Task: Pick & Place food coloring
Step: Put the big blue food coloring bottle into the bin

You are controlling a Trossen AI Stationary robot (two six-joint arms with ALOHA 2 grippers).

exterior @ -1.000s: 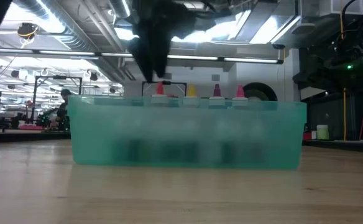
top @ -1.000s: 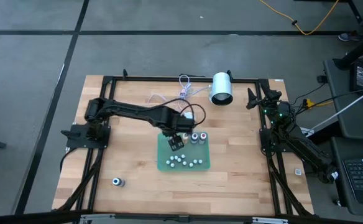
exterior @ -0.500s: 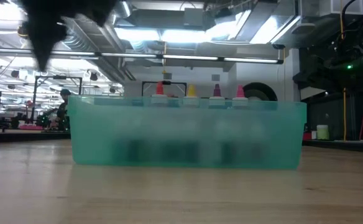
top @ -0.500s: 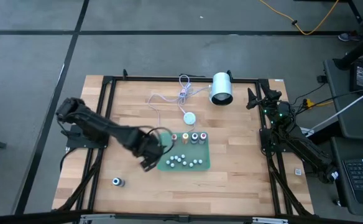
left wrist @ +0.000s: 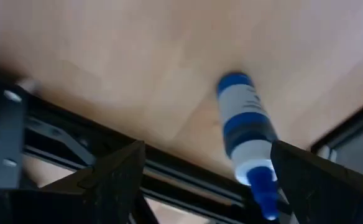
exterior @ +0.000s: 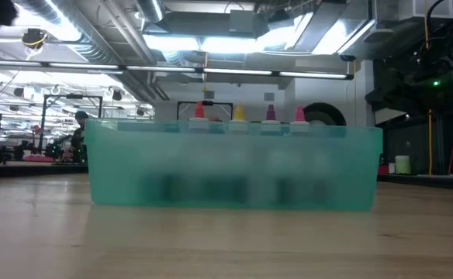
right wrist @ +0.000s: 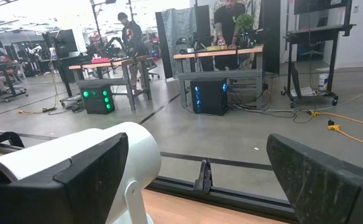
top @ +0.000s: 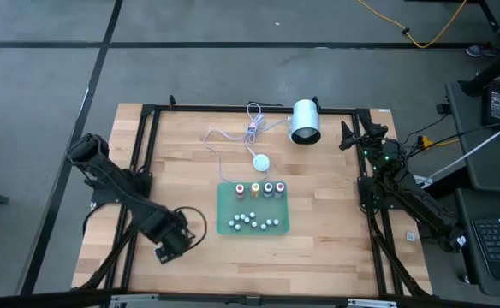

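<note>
Since a second ago your left claw (top: 169, 248) has swung away from the green tray (top: 226, 224) to the near-left corner of the tabletop (top: 318, 257), and it now hangs over the one stray food coloring bottle (left wrist: 247, 127). That bottle lies on its side directly ahead of the claw, between its two spread fingers (left wrist: 116, 180) and close to the black frame rail (left wrist: 69, 134); the claw is released, holding nothing.

Judgement for the pick: you should centre on the white barrel, not the blue tip, and bring the fingers down across the bottle's short axis. A round bottle on its side will likely roll, so close slowly and keep clear of the rail.

Four bottles (top: 260, 189) stand upright in a row along the far wall of the tray, well away from the claw; small white pieces (top: 250, 221) lie loose on its floor.

Your right claw (top: 348, 135) waits by the large white cylinder (top: 306, 122), fingers apart, empty.
</note>
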